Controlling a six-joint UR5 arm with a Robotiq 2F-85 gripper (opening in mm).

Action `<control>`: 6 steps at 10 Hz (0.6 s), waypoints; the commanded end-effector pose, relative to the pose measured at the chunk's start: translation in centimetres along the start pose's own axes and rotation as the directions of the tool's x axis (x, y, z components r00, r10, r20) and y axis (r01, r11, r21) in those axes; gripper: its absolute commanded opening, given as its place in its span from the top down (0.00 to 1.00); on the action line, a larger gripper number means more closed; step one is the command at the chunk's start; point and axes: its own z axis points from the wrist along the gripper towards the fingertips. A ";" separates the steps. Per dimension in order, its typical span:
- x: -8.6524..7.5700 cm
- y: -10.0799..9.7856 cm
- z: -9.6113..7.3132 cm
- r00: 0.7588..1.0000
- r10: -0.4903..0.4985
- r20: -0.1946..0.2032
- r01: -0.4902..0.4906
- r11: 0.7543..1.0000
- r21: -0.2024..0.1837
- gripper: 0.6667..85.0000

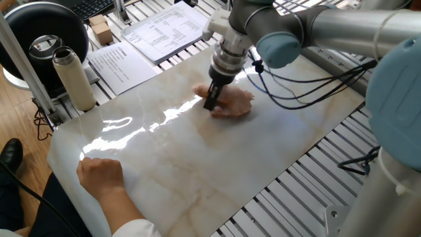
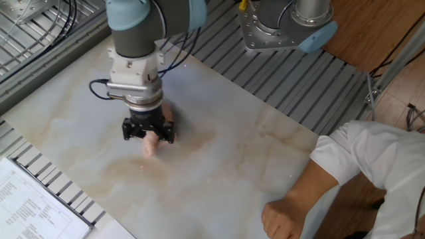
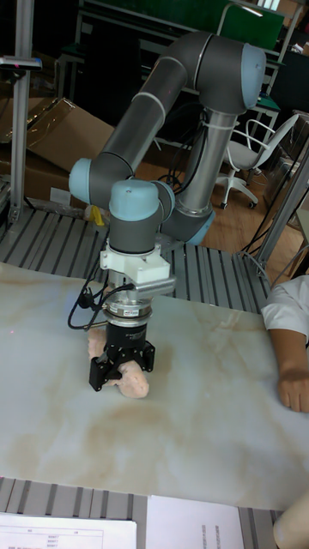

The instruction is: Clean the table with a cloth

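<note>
The pale pink cloth [image 1: 233, 103] lies bunched on the cream marble table [image 1: 151, 158]. My gripper [image 1: 212, 105] points straight down and is shut on the cloth, pressing it against the slab. In the other fixed view the gripper [image 2: 148, 133] covers most of the cloth [image 2: 150, 144], and only a small pink fold shows under the fingers. In the tall fixed view the cloth [image 3: 131, 380] sticks out beside the gripper [image 3: 119, 367], on the left part of the table [image 3: 197, 429].
A person's hand [image 1: 100, 172] rests on the table's near corner, with the forearm [image 2: 312, 186] reaching in. A metal flask [image 1: 74, 78] and printed paper sheets [image 1: 161, 29] lie on the ribbed frame beside the slab. Cables [image 1: 296, 92] hang from the wrist.
</note>
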 end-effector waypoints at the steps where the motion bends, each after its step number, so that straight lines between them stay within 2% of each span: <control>1: 3.5 -4.4 -1.3 0.991 -0.134 -0.009 0.134 0.991 0.007 0.99; 3: 5.8 -4.2 -2.3 0.988 -0.156 -0.002 0.155 0.988 -0.022 0.99; 4: 6.1 -3.1 -2.0 0.992 -0.126 0.022 0.127 0.991 -0.048 0.99; 5: 5.7 -1.6 -1.5 0.996 -0.069 0.048 0.073 0.994 -0.078 0.99; 6: 4.8 -0.2 -0.9 0.998 -0.024 0.062 0.030 0.995 -0.092 0.99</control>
